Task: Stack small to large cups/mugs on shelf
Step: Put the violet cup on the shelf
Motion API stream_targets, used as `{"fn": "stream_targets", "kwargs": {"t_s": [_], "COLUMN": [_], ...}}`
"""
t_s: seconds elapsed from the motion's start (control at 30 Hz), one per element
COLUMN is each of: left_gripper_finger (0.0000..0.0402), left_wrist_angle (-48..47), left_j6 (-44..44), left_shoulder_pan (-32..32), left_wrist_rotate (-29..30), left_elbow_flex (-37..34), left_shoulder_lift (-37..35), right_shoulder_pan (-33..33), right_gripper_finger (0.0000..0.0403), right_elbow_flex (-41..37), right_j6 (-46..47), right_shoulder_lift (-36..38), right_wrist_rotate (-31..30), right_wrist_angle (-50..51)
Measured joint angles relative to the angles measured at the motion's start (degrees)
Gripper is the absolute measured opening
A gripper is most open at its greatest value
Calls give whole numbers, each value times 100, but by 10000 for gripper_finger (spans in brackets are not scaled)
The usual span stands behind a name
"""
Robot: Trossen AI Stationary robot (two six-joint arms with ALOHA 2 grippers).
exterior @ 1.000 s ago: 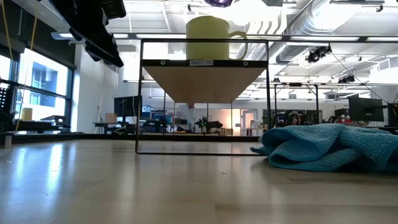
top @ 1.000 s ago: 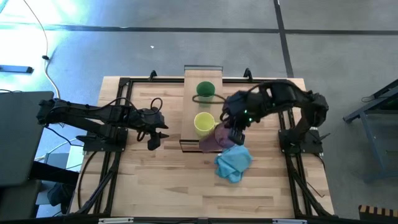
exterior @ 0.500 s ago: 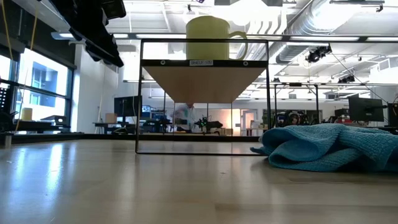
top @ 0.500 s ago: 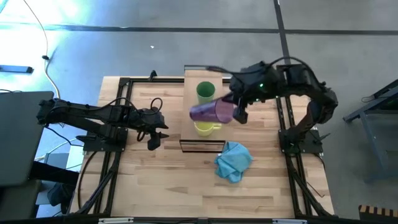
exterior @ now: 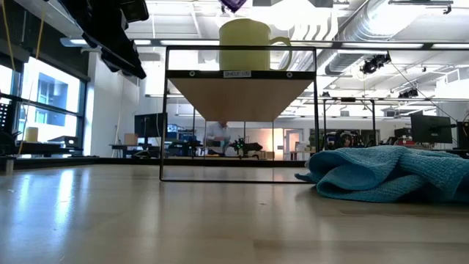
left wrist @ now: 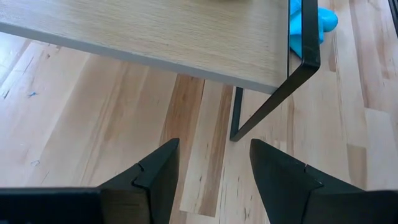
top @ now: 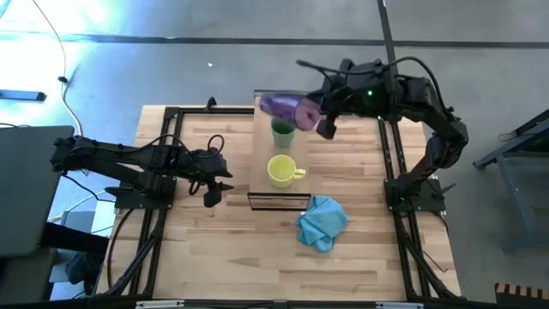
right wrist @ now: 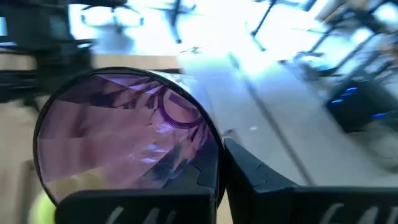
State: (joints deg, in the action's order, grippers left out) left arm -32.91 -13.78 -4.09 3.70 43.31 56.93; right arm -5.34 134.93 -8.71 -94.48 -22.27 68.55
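Right gripper (top: 319, 118), upper centre of the high view: fingers closed on the purple tumbler (top: 283, 109), which is carried on its side above the far end of the shelf (top: 296, 146), just over the green cup (top: 281, 131). In the right wrist view the tumbler (right wrist: 124, 140) fills the left half of the frame, its open mouth facing the camera, with one dark finger (right wrist: 261, 180) pressed along its wall. In the low view only a sliver of the tumbler (exterior: 233, 4) shows at the top edge.

Green cup: upright on the shelf, far end. Yellow mug (top: 281, 171): upright on the shelf nearer the front edge, handle pointing to the right of the frame; in the low view the mug (exterior: 248, 44) stands on top of the shelf (exterior: 240, 88).

Blue cloth (top: 322, 221): crumpled on the table (top: 214, 257), just in front of the shelf, lower right of centre.

Left gripper (top: 210, 193): centre left of the high view, beside the shelf, fingers (left wrist: 155, 177) parted and holding nothing.
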Motion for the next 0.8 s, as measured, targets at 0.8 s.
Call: {"fn": "stream_targets", "kwargs": {"t_s": [0.8], "left_gripper_finger": [184], "left_wrist_angle": [0], "left_j6": [6], "left_shoulder_pan": [0], "left_wrist_rotate": [2], "left_elbow_flex": [0], "left_shoulder_lift": [0], "right_shoulder_pan": [-1849], "right_gripper_finger": [0], "right_elbow_flex": [0], "right_j6": [-1548], "right_shoulder_lift": [-4], "right_wrist_rotate": [-816], "right_wrist_angle": [-503]}}
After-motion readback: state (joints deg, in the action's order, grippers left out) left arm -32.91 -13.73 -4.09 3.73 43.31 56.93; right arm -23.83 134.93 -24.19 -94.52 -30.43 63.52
